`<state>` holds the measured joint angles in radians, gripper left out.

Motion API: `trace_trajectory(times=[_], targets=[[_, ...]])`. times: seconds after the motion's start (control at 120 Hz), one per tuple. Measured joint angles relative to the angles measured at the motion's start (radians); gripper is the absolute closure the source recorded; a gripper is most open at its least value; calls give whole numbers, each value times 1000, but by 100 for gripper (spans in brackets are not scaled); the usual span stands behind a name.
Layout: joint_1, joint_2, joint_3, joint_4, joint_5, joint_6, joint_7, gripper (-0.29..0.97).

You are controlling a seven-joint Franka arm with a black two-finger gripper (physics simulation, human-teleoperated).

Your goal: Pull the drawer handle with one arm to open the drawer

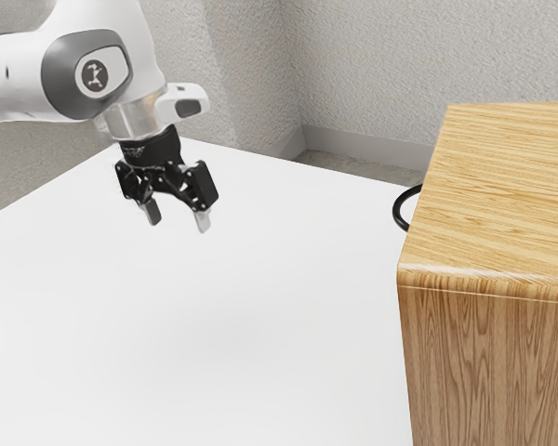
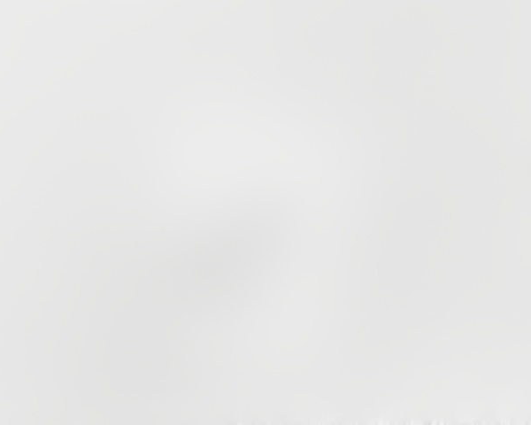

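Note:
A light wooden cabinet [image 1: 502,279] stands at the exterior view's right, on the white table [image 1: 214,325]. A black curved drawer handle [image 1: 405,206] sticks out from the cabinet's far-left face; the drawer front itself is hidden from this side. My black gripper [image 1: 177,218] hangs open above the table, well to the exterior view's left of the handle, with nothing between its fingers. Under my hand the wrist view has the white tabletop [image 2: 265,212] with a faint shadow on it.
A grey textured wall [image 1: 353,65] and a pale baseboard [image 1: 353,144] close the scene behind the table. Open white tabletop lies between my gripper and the cabinet.

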<state>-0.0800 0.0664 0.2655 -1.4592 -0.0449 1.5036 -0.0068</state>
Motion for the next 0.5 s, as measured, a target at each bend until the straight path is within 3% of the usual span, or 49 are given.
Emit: trace_trajectory(times=[0.2,0.308,0.5], targets=[[-25,-4,1,1,0,-4,-1,0],[-28,-106,-4,30,-5,-4,-2,0],[-6,-122,-9,37,-35,35,-5,0]])
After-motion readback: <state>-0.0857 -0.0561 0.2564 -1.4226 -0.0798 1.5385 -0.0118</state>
